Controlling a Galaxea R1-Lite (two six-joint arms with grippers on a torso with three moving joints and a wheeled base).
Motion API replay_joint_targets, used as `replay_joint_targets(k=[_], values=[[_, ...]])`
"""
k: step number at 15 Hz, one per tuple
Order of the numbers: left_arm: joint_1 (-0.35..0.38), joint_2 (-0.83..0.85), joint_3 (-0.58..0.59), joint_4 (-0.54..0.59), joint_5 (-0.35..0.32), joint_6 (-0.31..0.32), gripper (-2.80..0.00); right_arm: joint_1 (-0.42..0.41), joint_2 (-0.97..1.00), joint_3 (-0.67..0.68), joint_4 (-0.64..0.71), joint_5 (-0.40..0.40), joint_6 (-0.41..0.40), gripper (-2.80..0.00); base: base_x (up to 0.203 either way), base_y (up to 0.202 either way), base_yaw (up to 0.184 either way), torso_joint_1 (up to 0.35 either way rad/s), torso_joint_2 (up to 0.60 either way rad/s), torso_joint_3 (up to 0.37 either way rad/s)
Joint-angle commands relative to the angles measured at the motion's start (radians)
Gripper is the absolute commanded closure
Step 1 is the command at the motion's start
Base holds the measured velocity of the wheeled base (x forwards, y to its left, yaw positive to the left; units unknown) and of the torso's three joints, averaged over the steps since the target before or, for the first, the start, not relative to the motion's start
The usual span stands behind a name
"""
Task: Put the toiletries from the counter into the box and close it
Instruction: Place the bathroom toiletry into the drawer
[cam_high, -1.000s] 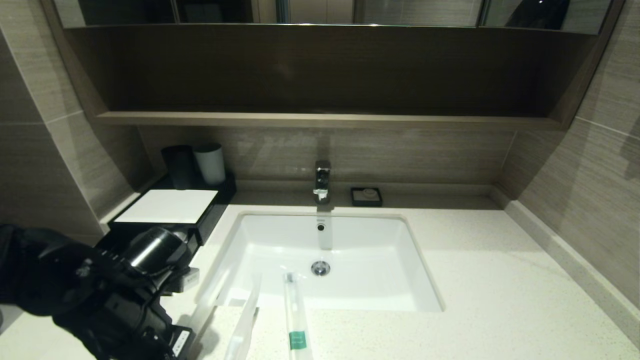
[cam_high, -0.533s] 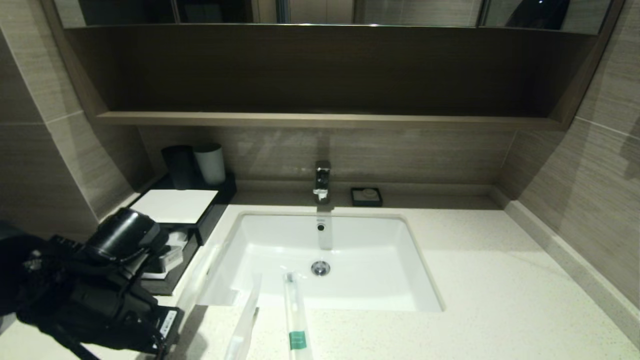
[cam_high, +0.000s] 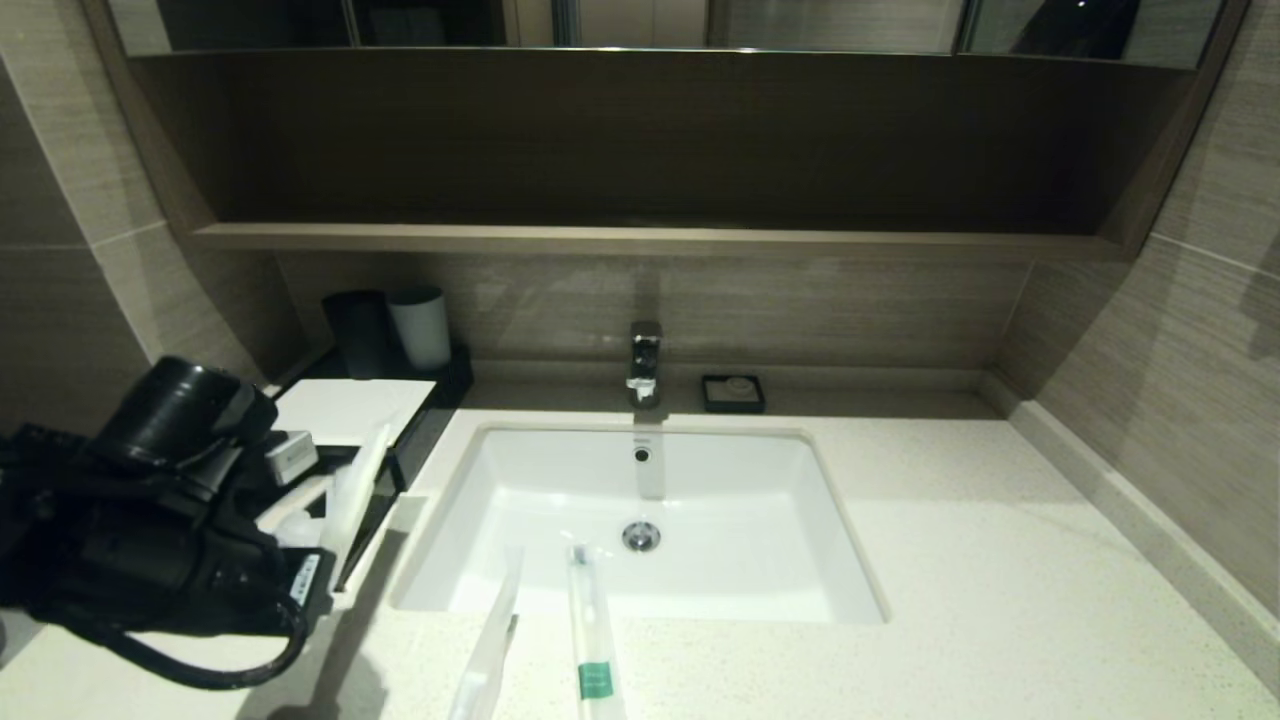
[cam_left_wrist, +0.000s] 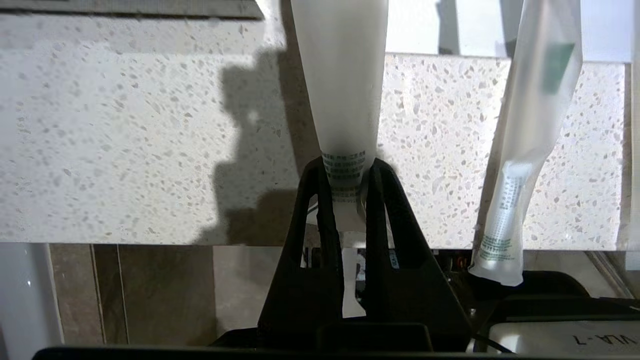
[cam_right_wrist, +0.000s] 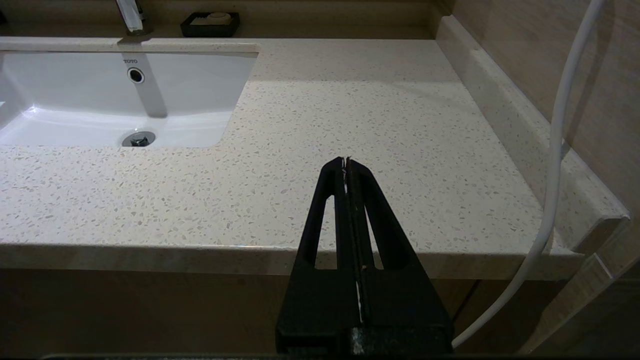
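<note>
Clenched on one end of a long translucent white plastic-wrapped stick (cam_high: 355, 480) above the low black white-topped box (cam_high: 345, 410), the left gripper (cam_left_wrist: 345, 172) risks the floppy wrapper snagging the drawer's edge and missing.

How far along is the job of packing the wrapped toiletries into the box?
Done: the box has its drawer pulled out. In hand: the left gripper is shut on one wrapped stick, carried near the box. Left: two sticks, one plain and one green-banded, lie on the counter; the drawer needs closing.
</note>
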Motion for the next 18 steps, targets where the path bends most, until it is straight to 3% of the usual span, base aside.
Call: replay_joint_targets(k=[1, 4, 11, 14, 18], values=[[0.042, -0.002, -0.062, 0.008, 0.013, 0.003, 0.00, 0.000, 0.000, 0.002, 0.000, 0.000, 0.000, 0.00, 0.000, 0.000, 0.000, 0.000, 0.00, 0.000], [0.091, 0.032, -0.183, 0.090, 0.025, 0.011, 0.00, 0.000, 0.000, 0.002, 0.000, 0.000, 0.000, 0.00, 0.000, 0.000, 0.000, 0.000, 0.00, 0.000], [0.234, 0.194, -0.453, 0.398, 0.026, 0.026, 0.00, 0.000, 0.000, 0.002, 0.000, 0.000, 0.000, 0.00, 0.000, 0.000, 0.000, 0.000, 0.00, 0.000], [0.295, 0.216, -0.463, 0.412, 0.027, 0.075, 0.00, 0.000, 0.000, 0.002, 0.000, 0.000, 0.000, 0.00, 0.000, 0.000, 0.000, 0.000, 0.00, 0.000], [0.403, 0.252, -0.464, 0.409, 0.026, 0.215, 0.00, 0.000, 0.000, 0.002, 0.000, 0.000, 0.000, 0.00, 0.000, 0.000, 0.000, 0.000, 0.00, 0.000]])
